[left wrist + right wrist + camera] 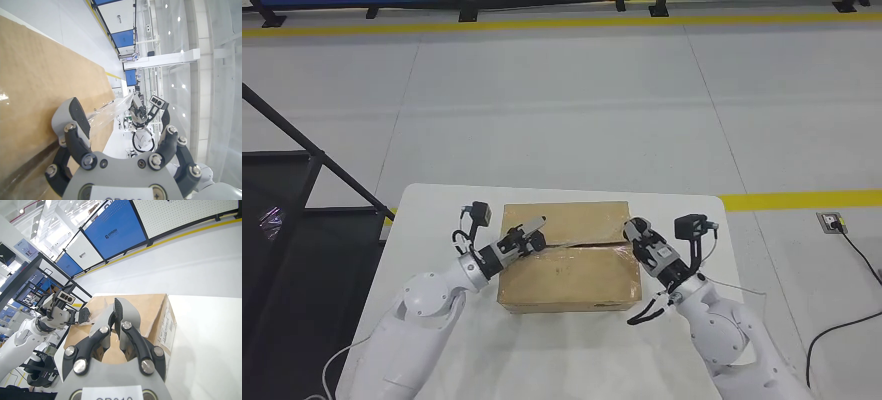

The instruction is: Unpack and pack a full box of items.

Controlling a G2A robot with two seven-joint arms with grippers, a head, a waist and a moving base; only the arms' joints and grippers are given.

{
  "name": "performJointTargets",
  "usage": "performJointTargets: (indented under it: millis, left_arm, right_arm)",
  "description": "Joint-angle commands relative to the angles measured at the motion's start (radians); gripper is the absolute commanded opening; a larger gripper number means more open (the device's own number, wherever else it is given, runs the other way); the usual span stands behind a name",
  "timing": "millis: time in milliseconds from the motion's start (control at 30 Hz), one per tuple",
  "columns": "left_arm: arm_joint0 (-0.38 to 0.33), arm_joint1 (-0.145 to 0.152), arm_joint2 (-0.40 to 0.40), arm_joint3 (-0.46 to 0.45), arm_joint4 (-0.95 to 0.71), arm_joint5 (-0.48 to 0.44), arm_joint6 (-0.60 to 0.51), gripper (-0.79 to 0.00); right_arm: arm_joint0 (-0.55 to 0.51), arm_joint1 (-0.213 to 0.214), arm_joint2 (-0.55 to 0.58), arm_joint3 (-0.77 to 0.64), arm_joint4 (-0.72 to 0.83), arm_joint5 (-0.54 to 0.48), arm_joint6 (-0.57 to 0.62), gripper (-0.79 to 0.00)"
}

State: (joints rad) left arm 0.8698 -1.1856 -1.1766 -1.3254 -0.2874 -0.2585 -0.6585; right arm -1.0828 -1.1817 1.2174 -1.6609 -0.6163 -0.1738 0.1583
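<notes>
Brown cardboard box [564, 278], taut clear tape [587, 244]

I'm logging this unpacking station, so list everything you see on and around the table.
cardboard box: one, brown, middle of the table
tape strip: one, clear, lifted off the box top, stretched between the grippers
label: one, white, on the box's side
table: one, white, under the box
left gripper: one, grey and black, fingers open, over the box top beside the tape
right gripper: one, grey and black, fingers shut on the tape
</notes>
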Motion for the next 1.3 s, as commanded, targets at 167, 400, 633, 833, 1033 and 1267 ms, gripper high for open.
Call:
performJointTargets:
  millis: [167, 400, 633, 833, 1033, 1267]
  left_arm:
    - [-0.008, -0.004, 0.008, 0.025, 0.003, -0.002, -0.001, 0.0]
    - [-0.01, -0.007, 0.009, 0.037, 0.008, -0.004, -0.006, 0.0]
    - [-0.008, -0.009, 0.008, 0.04, 0.006, -0.003, -0.007, 0.0]
    - [-0.004, -0.011, 0.007, 0.039, 0.004, -0.008, -0.008, 0.0]
    - [0.002, -0.012, 0.002, 0.034, 0.001, -0.012, -0.01, 0.0]
    - [0.01, -0.011, -0.008, 0.032, 0.001, -0.015, -0.013, 0.0]
  right_arm:
    - [0.007, -0.005, -0.003, 0.029, 0.007, 0.014, 0.026, -0.785]
    - [0.013, -0.009, 0.004, 0.054, 0.029, 0.022, 0.049, -0.526]
    - [-0.002, -0.009, 0.043, 0.046, 0.067, 0.033, 0.064, -0.437]
    - [-0.044, -0.009, 0.112, -0.006, 0.177, 0.016, -0.005, -0.425]
    - [-0.021, -0.014, 0.112, -0.043, 0.337, -0.033, 0.087, -0.502]
    - [0.16, -0.035, -0.017, 0.051, 0.484, 0.072, 0.339, -0.757]
